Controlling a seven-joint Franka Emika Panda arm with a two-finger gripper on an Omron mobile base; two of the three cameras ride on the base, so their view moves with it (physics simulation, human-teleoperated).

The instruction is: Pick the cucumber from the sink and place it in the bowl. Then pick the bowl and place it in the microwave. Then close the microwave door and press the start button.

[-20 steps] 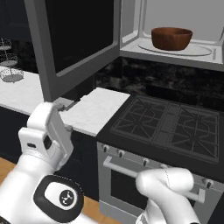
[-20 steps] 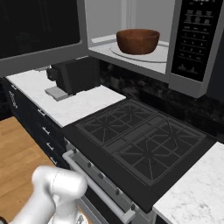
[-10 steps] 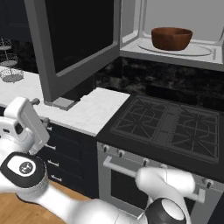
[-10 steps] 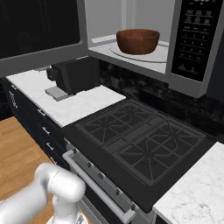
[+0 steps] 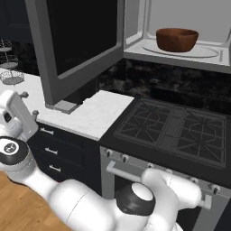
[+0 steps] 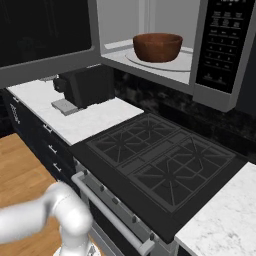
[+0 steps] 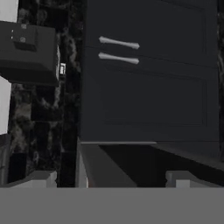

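**Bowl in microwave, door not yet closed**

The bowl (image 6: 157, 46) sits on the glass turntable (image 5: 181, 48) inside the microwave (image 6: 165, 70), upright, roughly centred. Cucumber can't be made out; likely inside the bowl, but the rim hides the contents, so unconfirmed. The microwave door (image 5: 76, 45) hangs wide open, swung out to the left over the counter (image 5: 97, 115). So pick and place steps look done; left to do: shut the door, press start on the control panel (image 6: 223, 45).

The gripper (image 5: 16, 113) sits low at the far left of the left base view, beside the counter edge, well apart from the door. Finger tips (image 7: 39, 178) show spread in the hand view with nothing between them, so released, empty.
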